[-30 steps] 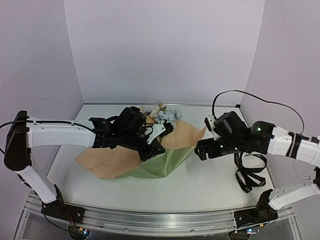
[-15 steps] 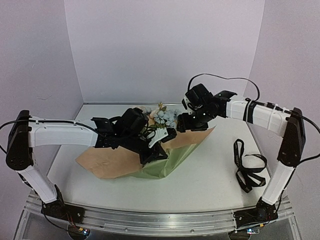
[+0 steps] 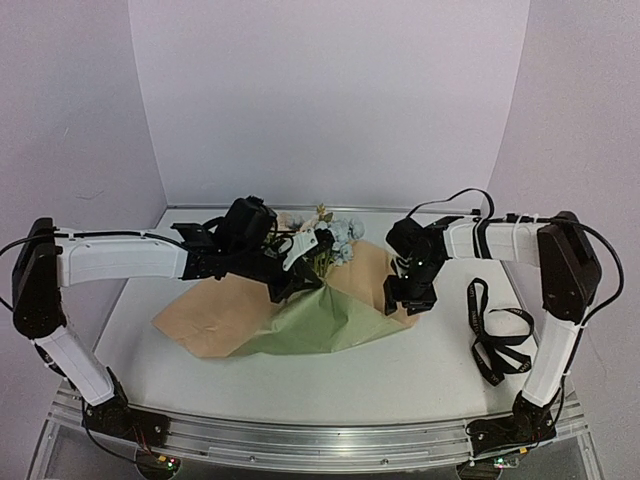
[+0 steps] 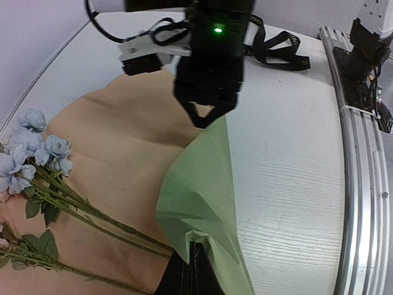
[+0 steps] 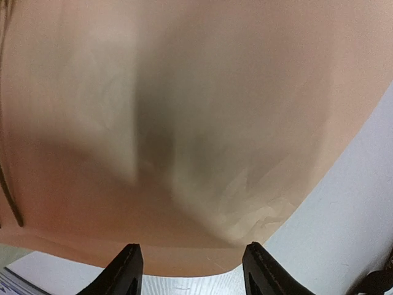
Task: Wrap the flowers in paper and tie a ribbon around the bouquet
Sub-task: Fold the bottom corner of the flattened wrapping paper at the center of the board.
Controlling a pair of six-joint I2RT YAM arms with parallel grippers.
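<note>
Left claw is clenched tight on the paper. It has pinched a crumpled bit of the olive-green side, roughly mid-sheet, and that green flap is folded over the near-right part of the sheet. The rest shows tan side up, spread out over the middle of the table.

The flowers lie on the tan side toward the far edge. The blue and cream blooms point far and the thin green stems run back toward the left claw. From the left wrist view the stems end just beside the pinched fold, but I can't tell if they're touching it.

Right claw points down at the paper's right edge, where the green flap ends. Its fingers are spread apart with nothing clamped between them, just tan paper and a strip of bare table underneath.

The ribbon sits in a loose black tangle on the table off to the right, well apart from the paper and under the right arm.
</note>
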